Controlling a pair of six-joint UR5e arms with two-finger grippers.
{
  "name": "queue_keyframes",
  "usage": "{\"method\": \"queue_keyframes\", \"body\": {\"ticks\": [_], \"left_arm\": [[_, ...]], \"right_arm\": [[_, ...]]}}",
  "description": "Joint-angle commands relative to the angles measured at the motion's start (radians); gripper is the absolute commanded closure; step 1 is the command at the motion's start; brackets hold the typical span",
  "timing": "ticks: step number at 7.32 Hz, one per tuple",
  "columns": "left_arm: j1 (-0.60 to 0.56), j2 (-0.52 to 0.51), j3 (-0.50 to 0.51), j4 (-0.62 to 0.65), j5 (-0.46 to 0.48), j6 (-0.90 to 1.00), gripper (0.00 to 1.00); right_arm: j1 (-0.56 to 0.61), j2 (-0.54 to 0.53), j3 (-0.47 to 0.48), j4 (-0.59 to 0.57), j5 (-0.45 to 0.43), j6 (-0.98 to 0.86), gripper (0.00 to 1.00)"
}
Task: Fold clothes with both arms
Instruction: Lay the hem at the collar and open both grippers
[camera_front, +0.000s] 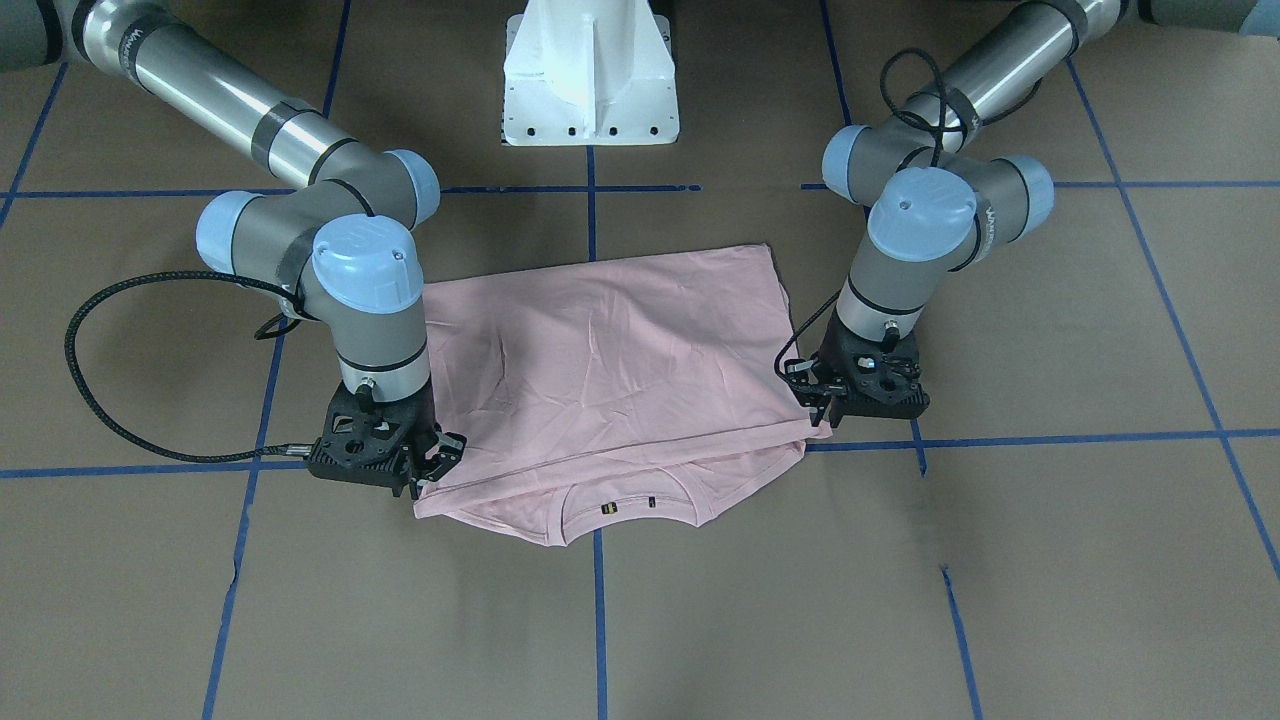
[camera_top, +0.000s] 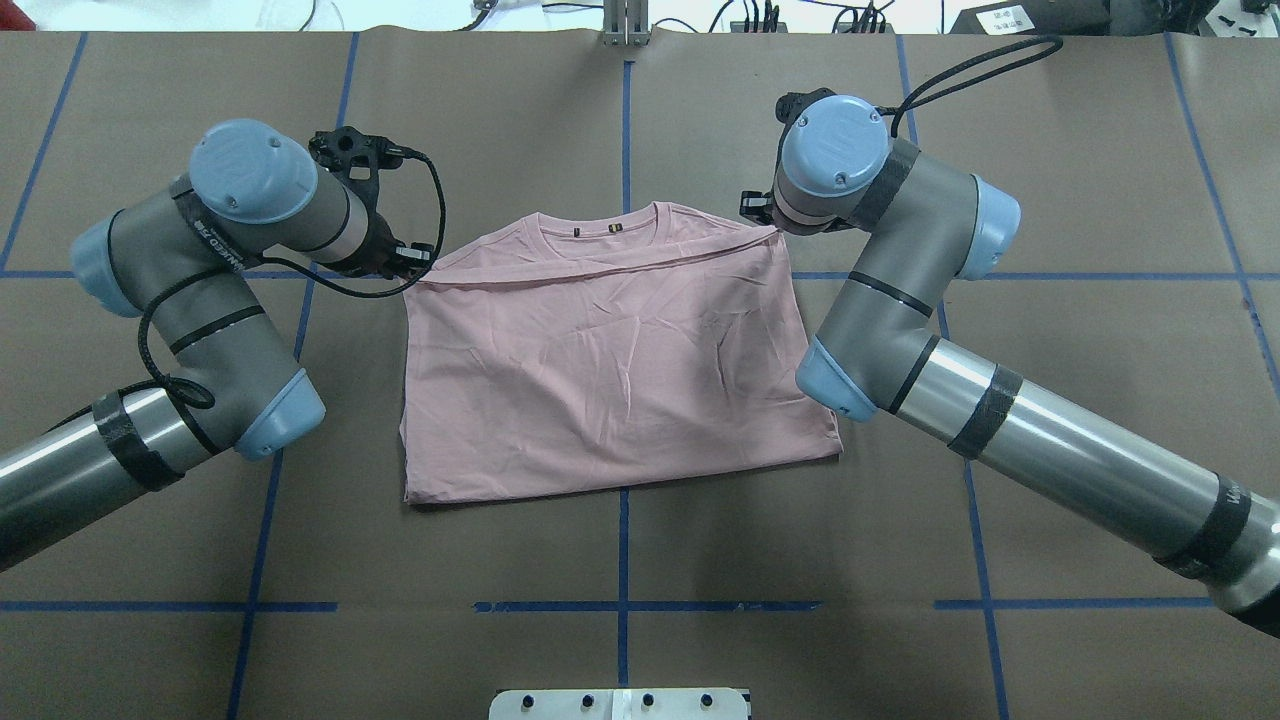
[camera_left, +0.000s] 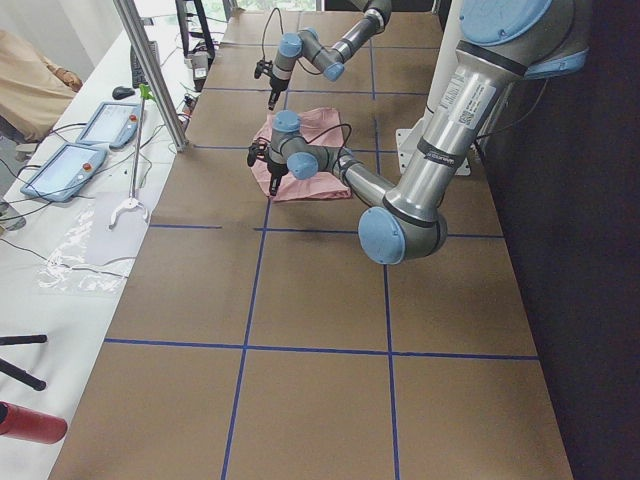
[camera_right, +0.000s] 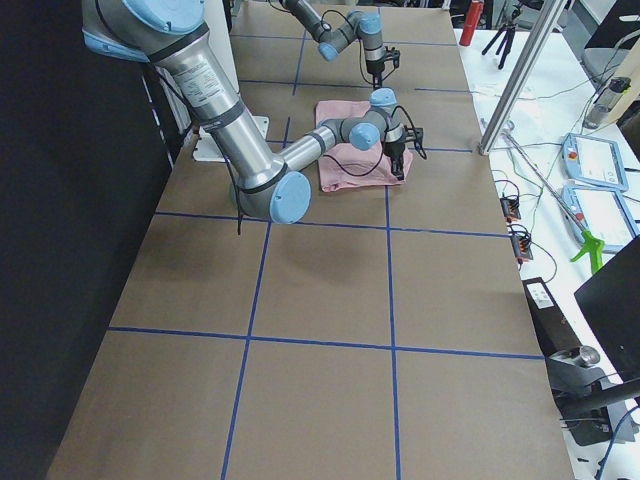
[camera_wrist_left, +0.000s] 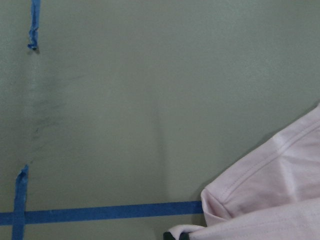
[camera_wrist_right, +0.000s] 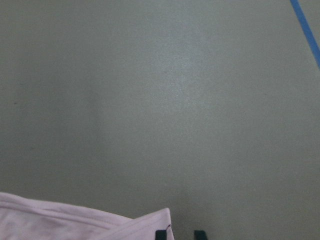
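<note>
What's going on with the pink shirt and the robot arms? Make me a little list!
Shirt: pale pink T-shirt, folded once, plain side up, on the table
Collar: peeking out past the folded edge
Left gripper: at one corner of the fold, grip unclear
Right gripper: at the other corner, jaws apart

The T-shirt is soft, matt pink knit cloth, finely creased, with stitched hems. The counter wears smooth matt brown paper, crossed by blue tape with a slight sheen. The left arm and right arm have satin silvery metal tubes, matt grey housings and smooth pale blue caps. The left claw and right claw look like matt black plastic. A black cable has a braided sleeve.
</note>
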Motion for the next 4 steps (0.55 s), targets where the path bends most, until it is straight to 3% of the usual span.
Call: {"method": "queue_keyframes", "body": {"ticks": [1, 2, 3, 4], "left_arm": [[-0.004, 0.082, -0.169, 0.009, -0.004, 0.035, 0.00], [0.003, 0.130, -0.241, 0.007, -0.006, 0.022, 0.00], [0.023, 0.172, -0.287, 0.001, -0.006, -0.014, 0.00], [0.101, 0.231, -0.317, -0.022, 0.004, -0.131, 0.00]], "right_arm": [[0.046, -0.033, 0.080, 0.001, 0.112, -0.141, 0.00], [0.081, -0.127, 0.171, 0.001, 0.186, -0.194, 0.00], [0.085, -0.219, 0.286, 0.000, 0.190, -0.243, 0.00], [0.085, -0.252, 0.327, -0.002, 0.190, -0.243, 0.00]]}}
